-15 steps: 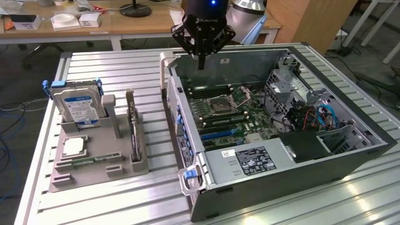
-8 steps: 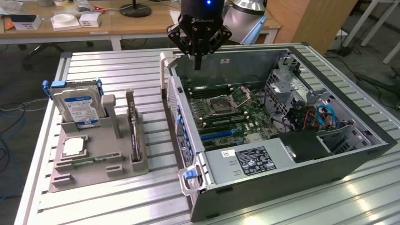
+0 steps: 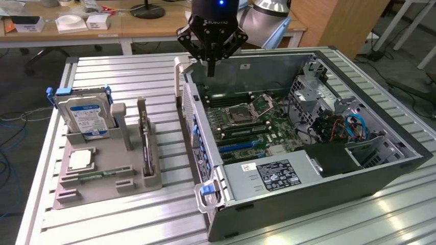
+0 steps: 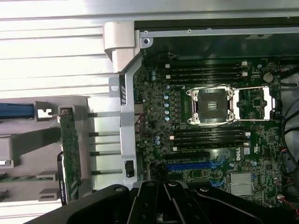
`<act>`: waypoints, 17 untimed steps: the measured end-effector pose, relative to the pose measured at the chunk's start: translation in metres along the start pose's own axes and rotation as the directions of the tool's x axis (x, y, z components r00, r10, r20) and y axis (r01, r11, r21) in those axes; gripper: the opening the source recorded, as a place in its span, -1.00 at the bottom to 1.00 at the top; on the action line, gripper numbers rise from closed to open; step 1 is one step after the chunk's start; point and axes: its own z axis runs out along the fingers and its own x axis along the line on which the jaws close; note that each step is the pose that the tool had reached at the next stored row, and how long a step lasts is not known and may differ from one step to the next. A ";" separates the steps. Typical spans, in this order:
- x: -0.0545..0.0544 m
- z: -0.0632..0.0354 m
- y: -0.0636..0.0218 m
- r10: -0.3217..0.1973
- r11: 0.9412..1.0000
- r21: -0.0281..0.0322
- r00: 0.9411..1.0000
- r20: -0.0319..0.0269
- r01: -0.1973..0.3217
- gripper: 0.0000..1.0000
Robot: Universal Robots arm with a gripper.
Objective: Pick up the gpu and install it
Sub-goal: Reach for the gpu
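The gpu [image 3: 145,139] stands on edge in a slot of the grey holder [image 3: 129,178], left of the computer case in the exterior view. The wrist view shows it as a narrow green board [image 4: 70,154]. My gripper [image 3: 211,69] hangs above the back corner of the open computer case [image 3: 286,199]. Its fingers are shut and hold nothing. It is well apart from the gpu. The motherboard [image 4: 210,116] lies below the gripper [image 4: 163,189], with a blue expansion slot [image 4: 191,164] and an open processor socket [image 4: 211,105].
A silver hard drive [image 3: 87,117] with a blue-white label stands upright in the holder, and a square processor chip [image 3: 80,159] lies in front of it. The case holds a power supply [image 3: 272,172], a drive cage and cables [image 3: 354,127]. A desk with boxes [image 3: 75,23] stands behind.
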 end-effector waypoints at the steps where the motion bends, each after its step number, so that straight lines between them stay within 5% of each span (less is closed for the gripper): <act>1: 0.001 0.0000 -0.0001 0.000 1.000 0.000 1.000 0.000 0.000 -0.80; 17: 0.023 -0.0005 -0.0017 0.000 1.000 0.000 1.000 0.000 0.000 -0.80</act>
